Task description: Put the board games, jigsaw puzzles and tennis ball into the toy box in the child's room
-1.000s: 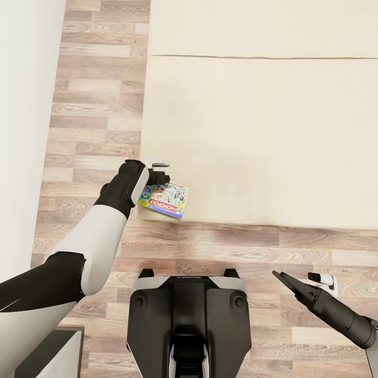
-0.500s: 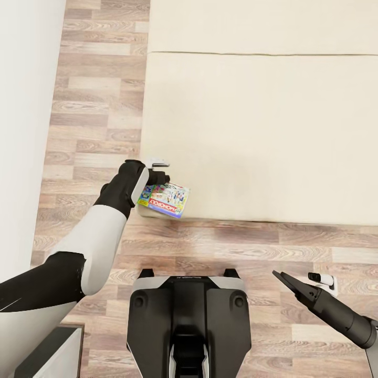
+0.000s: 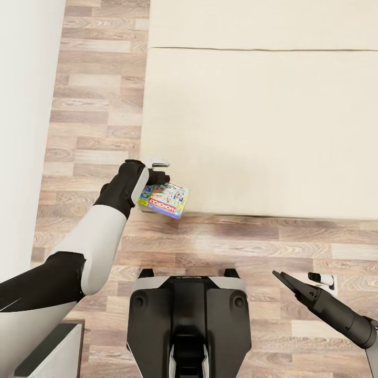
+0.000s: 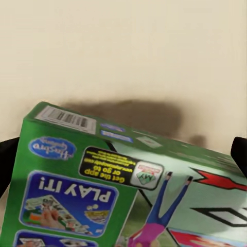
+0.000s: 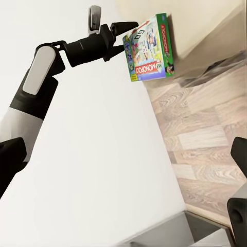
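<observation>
— Left gripper [image 3: 159,185] – what's it got?

— Your L fingers are clamped on the board game [image 3: 164,200], a Monopoly box w/ blue front and green sides. In the head view you carry it off the surface, at the near-left corner of the bed [image 3: 262,131], part over the mattress edge, part over the wood floor [image 3: 94,105]. From the R wrist view the box [image 5: 151,48] hangs from the fingertips [image 5: 125,24], its printed front facing that cam.

— And the L wrist cam?

— Green side of the box [image 4: 103,175] up close: barcode, "PLAY IT!" panel. Beige mattress [image 4: 123,51] behind it, w/ a dark shadow right under the box.

— Right gripper [image 3: 294,281]?

— Low at your right, over the floor, well apart from the bed and the box. Its fingers look wide open, nothing between them – but the view's thin, so treat that as approx.

— Anything else near you?

— White wall [image 3: 21,131] along your left. Robot's base [image 3: 186,325] sits between the arms, just short of the bed edge. Mattress seam [image 3: 262,50] runs across the far part of the bed.
</observation>
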Tool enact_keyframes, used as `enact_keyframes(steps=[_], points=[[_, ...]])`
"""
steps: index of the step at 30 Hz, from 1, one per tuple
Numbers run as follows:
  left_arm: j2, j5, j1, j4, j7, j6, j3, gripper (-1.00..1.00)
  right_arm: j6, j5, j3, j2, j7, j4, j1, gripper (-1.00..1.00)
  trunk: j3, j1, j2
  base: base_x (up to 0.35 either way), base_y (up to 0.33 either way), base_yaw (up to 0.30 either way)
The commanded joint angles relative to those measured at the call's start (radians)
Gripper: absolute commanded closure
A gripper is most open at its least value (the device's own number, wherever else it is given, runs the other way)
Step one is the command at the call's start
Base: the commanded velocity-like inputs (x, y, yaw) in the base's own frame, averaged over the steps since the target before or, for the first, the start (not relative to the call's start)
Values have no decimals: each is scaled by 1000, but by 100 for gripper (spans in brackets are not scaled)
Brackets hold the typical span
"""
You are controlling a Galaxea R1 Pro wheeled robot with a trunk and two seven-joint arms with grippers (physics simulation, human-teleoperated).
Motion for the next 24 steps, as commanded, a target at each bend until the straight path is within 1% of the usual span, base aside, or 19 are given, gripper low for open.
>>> enact_keyframes(steps=[1, 10, 17, 24], points=[[0, 0, 0, -1, 3, 4, 0, -100, 7, -3, 0, 0, 1, 0, 0, -100, -1, 0, -2, -126, 0, 0], [0, 0, 0, -1, 3, 4, 0, -100, 7, -3, 0, 0, 1, 0, 0, -100, -1, 0, -2, -59, 0, 0], [0, 0, 0, -1, 3, 4, 0, -100, 7, -3, 0, 0, 1, 0, 0, -100, -1, 0, -2, -123, 0, 0], [0, 0, 0, -1, 3, 4, 0, -100, 7, -3, 0, 0, 1, 0, 0, -100, -1, 0, -2, -40, 0, 0]])
